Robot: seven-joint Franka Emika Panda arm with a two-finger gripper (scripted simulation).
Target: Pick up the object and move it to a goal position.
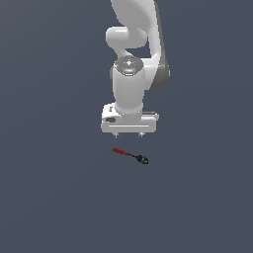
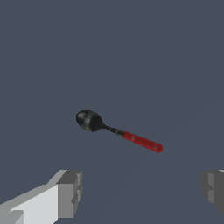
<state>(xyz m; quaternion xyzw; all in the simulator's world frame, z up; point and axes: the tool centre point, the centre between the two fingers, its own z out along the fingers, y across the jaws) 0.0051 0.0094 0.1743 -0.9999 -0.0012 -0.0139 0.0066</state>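
Arm: the white Panda arm [image 1: 133, 59] hangs over the dark grey surface [image 1: 49, 197], its wrist pointing straight down.

Gripper: the gripper [image 1: 128, 134] hovers above the surface, clear of everything. In the wrist view its two fingers [image 2: 69, 193] sit far out at opposite edges of the frame, so the jaws stand wide with nothing between them.

Object: a small spoon-like tool [image 1: 130, 155] lies flat on the surface, just below the gripper in the exterior view and set a little toward that view's right. It touches neither finger.

Long axis: the tool lies on a slant. In the exterior view its red handle half points to the exterior view's left and slightly away, and the thin black neck runs down to the black knob at the exterior view's right. In the wrist view the knob looks like a rounded bowl [image 2: 89, 120], with the red handle [image 2: 142, 141] trailing off the other way.

Progress: I judge this an early stage. Nothing is grasped or lifted yet.

Left to do: descend over the tool, close across its thin shaft, lift, then carry it to the goal. No goal marker shows in either view.
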